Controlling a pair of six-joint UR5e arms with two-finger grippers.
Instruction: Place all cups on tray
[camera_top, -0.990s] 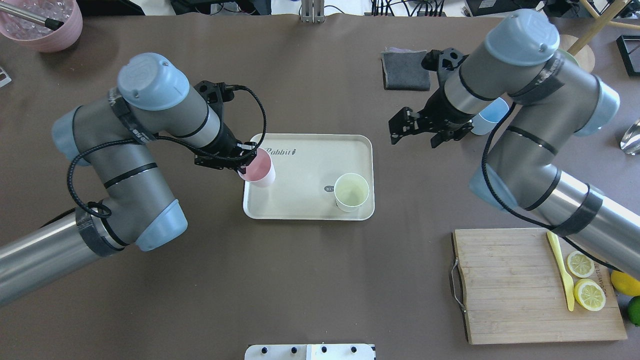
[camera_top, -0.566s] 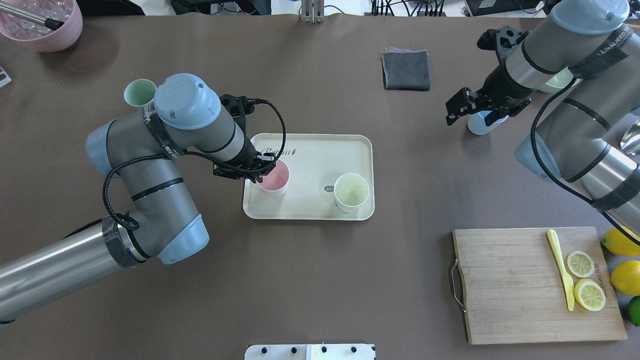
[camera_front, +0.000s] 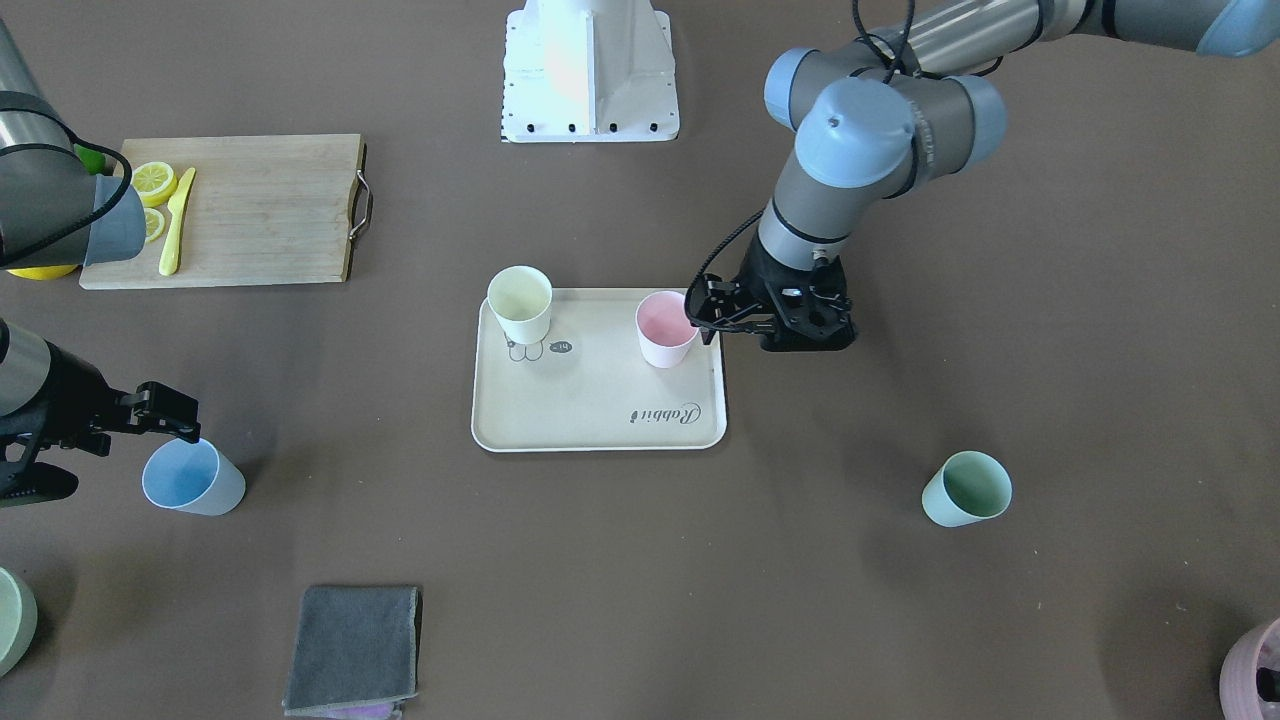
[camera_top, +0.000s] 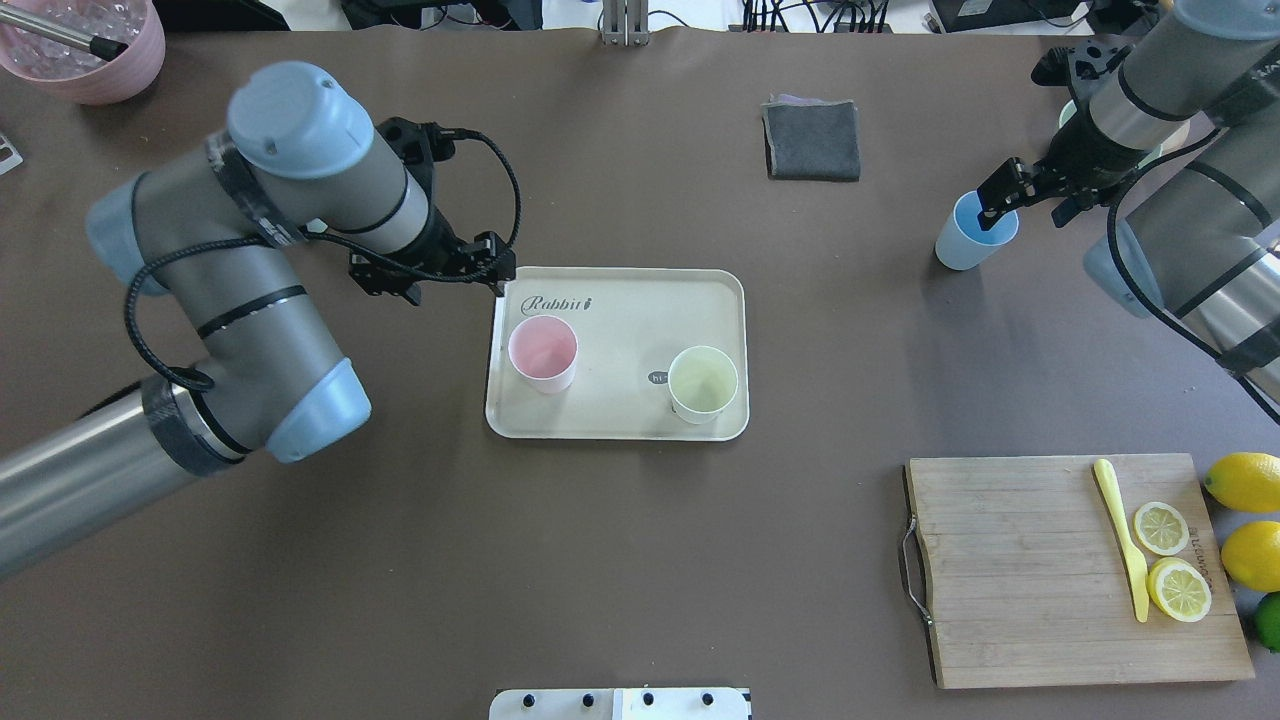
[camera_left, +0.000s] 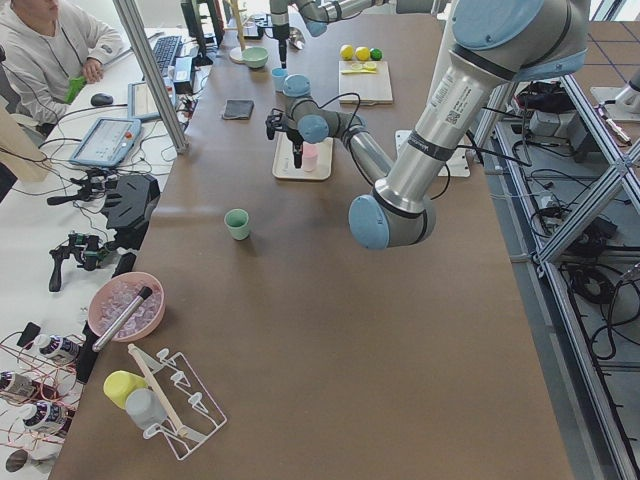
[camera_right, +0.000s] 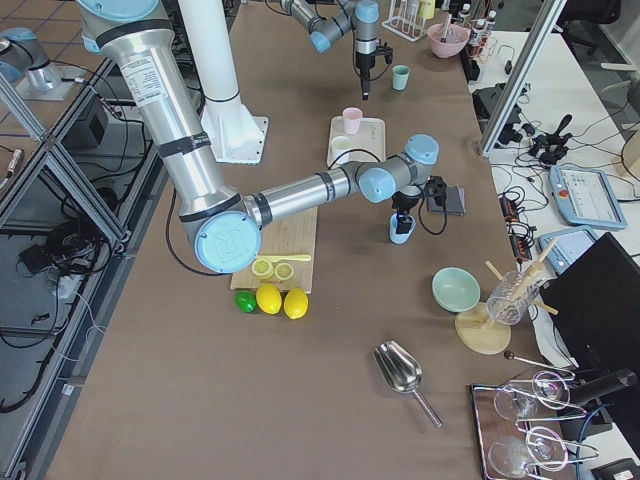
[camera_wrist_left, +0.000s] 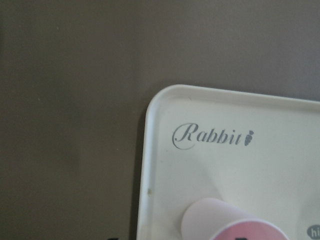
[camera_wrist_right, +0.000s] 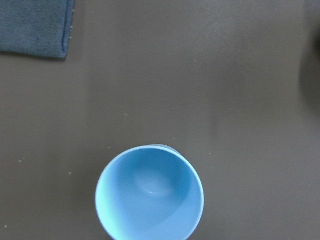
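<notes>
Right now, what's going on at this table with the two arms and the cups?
Cups are being collected onto the tray. The pink cup and the pale yellow cup stand on it. The left pincer is open and empty, beside the tray's corner near the pink cup. The right pincer hangs open over the light blue cup, which stands on the table, off the tray. The mint green cup is also off the tray, with nothing touching it.

Tray (camera_top: 620, 300): bare strip between pink cup (camera_top: 543, 352) and yellow cup (camera_top: 703, 383), and the far half is open too. Left hand (camera_top: 435, 278) blocks the tray's far-left corner. Mint cup (camera_front: 966, 488) stands alone on open table (camera_front: 640, 560), reachable from any side. Blue cup (camera_top: 972, 240): right hand (camera_top: 1028, 200) at its rim, grey cloth (camera_top: 811, 140) well apart.
</notes>
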